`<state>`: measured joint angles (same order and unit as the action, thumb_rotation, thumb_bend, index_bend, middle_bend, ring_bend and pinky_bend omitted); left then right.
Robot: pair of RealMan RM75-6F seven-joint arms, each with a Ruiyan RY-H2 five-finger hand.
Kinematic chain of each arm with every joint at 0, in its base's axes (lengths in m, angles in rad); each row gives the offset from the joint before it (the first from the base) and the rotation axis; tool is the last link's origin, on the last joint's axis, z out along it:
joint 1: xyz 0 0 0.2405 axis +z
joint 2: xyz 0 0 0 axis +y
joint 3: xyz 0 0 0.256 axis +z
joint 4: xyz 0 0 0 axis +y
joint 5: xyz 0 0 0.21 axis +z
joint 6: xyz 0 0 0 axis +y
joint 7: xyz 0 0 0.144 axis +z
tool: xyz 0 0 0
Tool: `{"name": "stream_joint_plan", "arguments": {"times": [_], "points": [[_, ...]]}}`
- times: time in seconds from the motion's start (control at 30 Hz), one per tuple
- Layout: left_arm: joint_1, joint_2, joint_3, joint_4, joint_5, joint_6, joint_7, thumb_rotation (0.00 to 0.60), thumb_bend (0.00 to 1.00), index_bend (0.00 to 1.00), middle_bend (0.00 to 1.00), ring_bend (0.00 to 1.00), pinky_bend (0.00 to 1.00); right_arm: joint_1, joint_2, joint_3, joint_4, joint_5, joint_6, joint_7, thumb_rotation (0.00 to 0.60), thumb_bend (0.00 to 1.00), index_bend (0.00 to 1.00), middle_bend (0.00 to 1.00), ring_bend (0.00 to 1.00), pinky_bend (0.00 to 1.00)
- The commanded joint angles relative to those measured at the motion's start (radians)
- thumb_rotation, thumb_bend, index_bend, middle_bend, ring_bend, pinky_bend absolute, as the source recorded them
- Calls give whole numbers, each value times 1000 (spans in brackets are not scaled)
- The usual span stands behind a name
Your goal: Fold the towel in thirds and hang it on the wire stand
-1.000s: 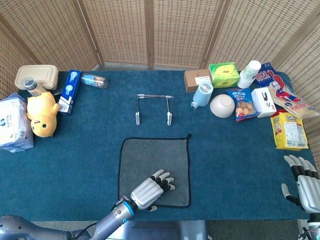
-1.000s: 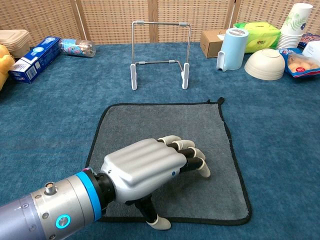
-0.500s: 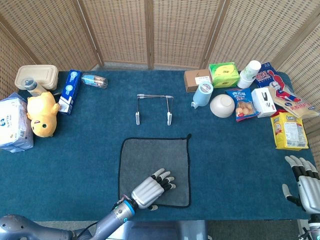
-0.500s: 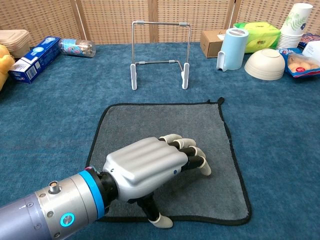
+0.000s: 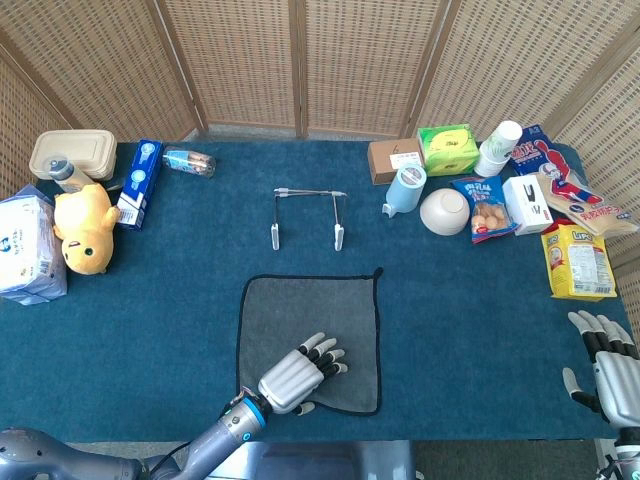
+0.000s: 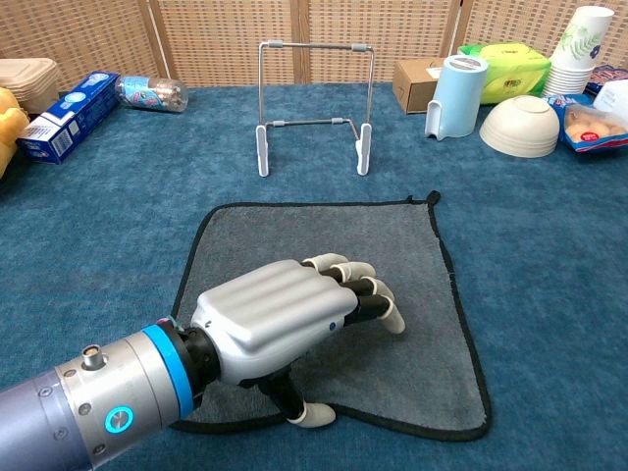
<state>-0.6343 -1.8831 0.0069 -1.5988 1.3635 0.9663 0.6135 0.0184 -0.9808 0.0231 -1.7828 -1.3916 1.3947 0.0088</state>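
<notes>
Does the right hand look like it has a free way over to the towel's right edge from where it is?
Probably yes. The right hand is at the table's near right corner, and only bare blue cloth lies between it and the towel. The snack bags sit farther back.

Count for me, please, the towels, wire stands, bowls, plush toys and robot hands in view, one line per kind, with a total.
Towel: 1
Wire stand: 1
Bowl: 1
Plush toy: 1
Robot hands: 2 (left robot hand, right robot hand)
Total: 6
</notes>
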Motion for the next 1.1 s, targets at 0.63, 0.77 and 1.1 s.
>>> {"name": "stream_joint_plan", "arguments": {"times": [0.63,0.77,1.1], "points": [[10,-3,11,16,54,41,-62,600,401,407,244,139,101,-6,4,-3,-5,0,1,12,600,417,87,89,0,60],[20,3,18,8,55,54,-57,600,402,411,248,148,109,-8,6,-3,-5,1,0,16,600,417,87,89,0,62],[20,11,21,-2,20,31,-26,600,398,347,210,123,99,-9,6,-4,0,3,-3,29,600,416,85,88,0,63]]}}
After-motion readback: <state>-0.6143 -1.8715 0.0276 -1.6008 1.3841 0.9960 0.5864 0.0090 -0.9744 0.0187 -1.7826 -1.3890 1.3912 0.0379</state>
